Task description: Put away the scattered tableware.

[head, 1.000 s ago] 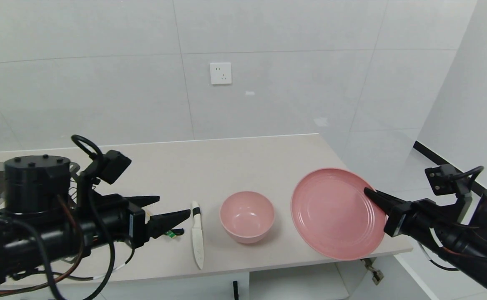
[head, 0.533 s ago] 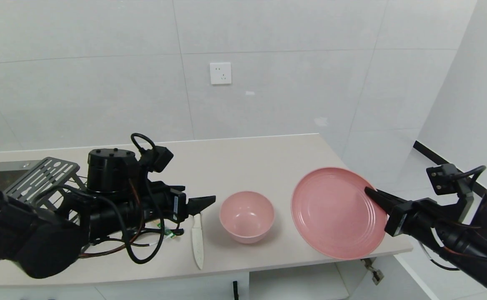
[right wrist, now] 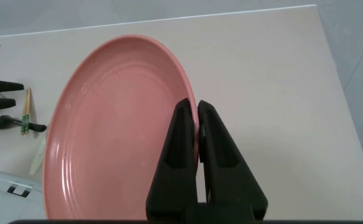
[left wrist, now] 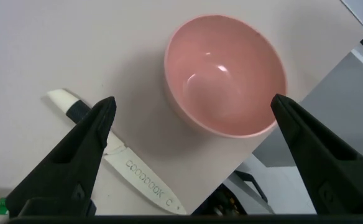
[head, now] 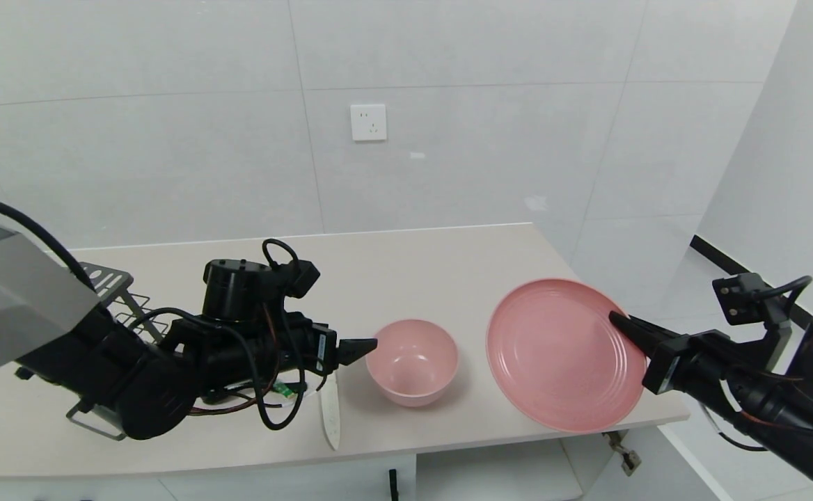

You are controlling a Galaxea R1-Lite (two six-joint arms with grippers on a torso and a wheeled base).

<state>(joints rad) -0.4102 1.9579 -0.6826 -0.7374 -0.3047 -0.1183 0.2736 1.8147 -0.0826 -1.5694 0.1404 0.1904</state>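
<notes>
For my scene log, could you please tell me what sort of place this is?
Most likely a kitchen: a pale countertop against a white tiled wall with a socket, a dish rack, and a pink bowl, pink plate and knife.

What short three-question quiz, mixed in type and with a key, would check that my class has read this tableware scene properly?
1. True or false: the left gripper is open, with the pink bowl just ahead of it.
2. Fill the blank (robot's own sides): the white knife lies flat on the counter on the bowl's ___ side.
3. Which item does the right gripper grip by the rim, tilted up off the counter? A) bowl B) pink plate C) knife

Key: 1 true; 2 left; 3 B.
</notes>
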